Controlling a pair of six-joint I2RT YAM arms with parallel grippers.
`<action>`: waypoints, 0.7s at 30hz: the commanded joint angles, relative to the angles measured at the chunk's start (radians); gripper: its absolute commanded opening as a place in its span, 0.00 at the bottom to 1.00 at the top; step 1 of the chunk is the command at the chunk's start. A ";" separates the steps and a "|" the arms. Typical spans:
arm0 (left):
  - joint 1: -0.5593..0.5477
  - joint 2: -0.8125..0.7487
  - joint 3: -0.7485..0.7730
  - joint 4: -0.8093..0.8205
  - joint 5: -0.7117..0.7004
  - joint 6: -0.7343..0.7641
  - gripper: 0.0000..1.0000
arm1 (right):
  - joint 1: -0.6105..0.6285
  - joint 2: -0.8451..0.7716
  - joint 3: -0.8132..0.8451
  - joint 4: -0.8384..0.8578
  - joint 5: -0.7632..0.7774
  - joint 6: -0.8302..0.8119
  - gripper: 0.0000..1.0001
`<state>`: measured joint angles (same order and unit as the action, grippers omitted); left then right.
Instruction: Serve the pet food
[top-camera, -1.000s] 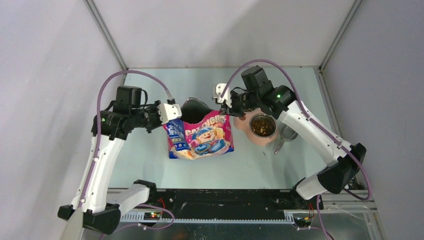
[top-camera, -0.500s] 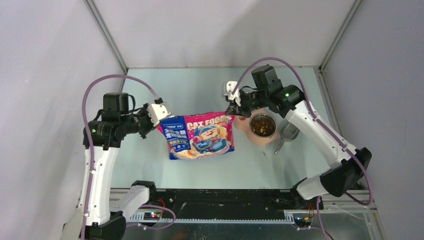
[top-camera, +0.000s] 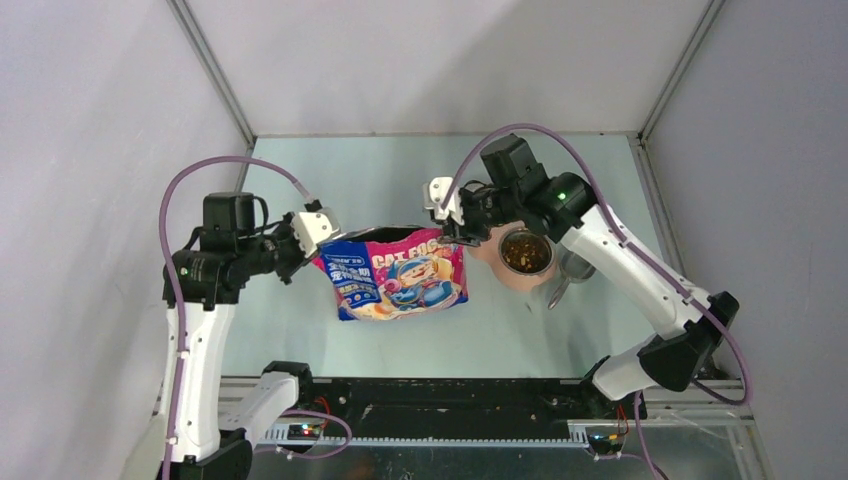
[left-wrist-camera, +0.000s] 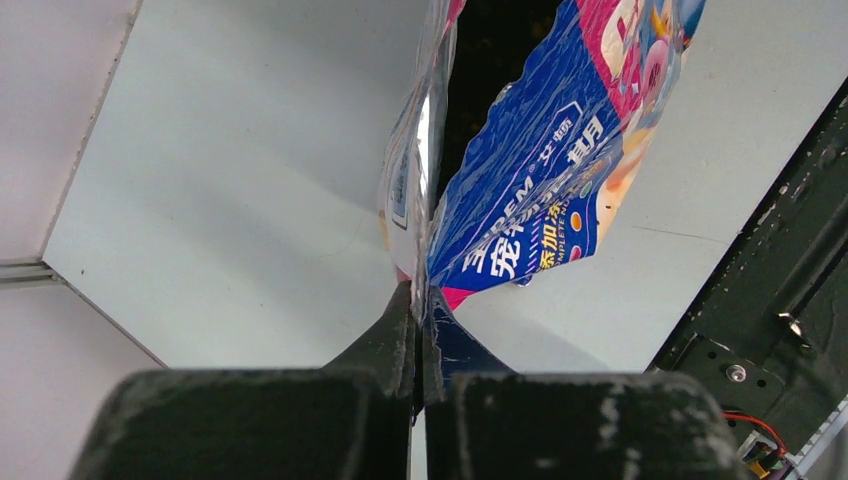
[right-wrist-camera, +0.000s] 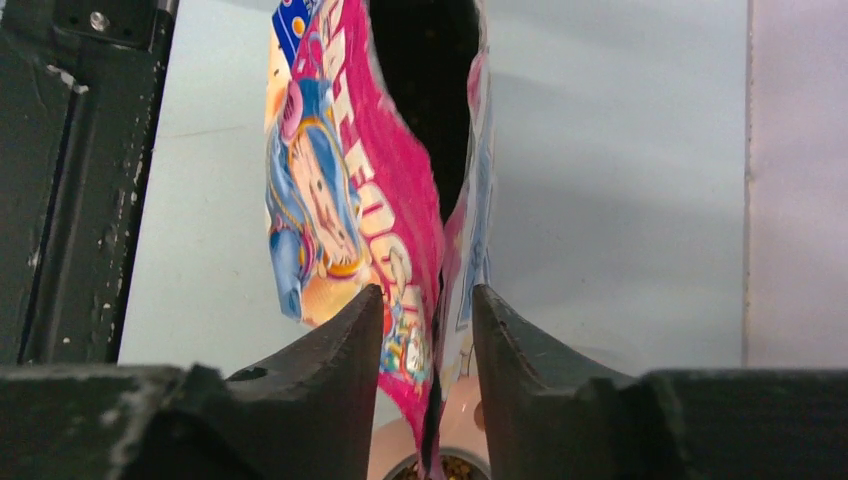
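The pet food is brown kibble in a metal bowl set in a pink holder right of the bag; a little shows in the right wrist view. The glossy blue and pink bag stands mid-table with its mouth slightly open. My left gripper is shut on the bag's left top corner. My right gripper is at the right top corner. Its jaws stand apart on either side of the bag's edge without pinching it. The bag's inside is dark.
A grey metal scoop lies just right of the bowl. The black rail runs along the table's near edge. Grey walls close in the left, right and back.
The bag was stretched flat between both grippers; now the right gripper has moved left and its jaws have opened. The bag's top has slackened and its mouth gapes a little.
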<state>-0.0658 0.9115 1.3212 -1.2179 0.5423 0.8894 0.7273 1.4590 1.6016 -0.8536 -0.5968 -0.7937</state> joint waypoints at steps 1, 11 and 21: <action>0.015 -0.050 0.015 0.026 -0.032 -0.017 0.00 | 0.040 0.065 0.093 0.000 0.000 -0.005 0.46; 0.015 -0.054 0.022 0.052 -0.032 -0.048 0.00 | 0.115 0.164 0.165 0.008 -0.014 0.069 0.57; 0.014 -0.044 0.028 0.013 -0.092 0.030 0.00 | 0.097 0.139 0.139 0.124 0.106 0.160 0.00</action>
<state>-0.0658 0.8944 1.3209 -1.2278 0.5133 0.8635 0.8413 1.6249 1.7214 -0.8162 -0.5533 -0.6865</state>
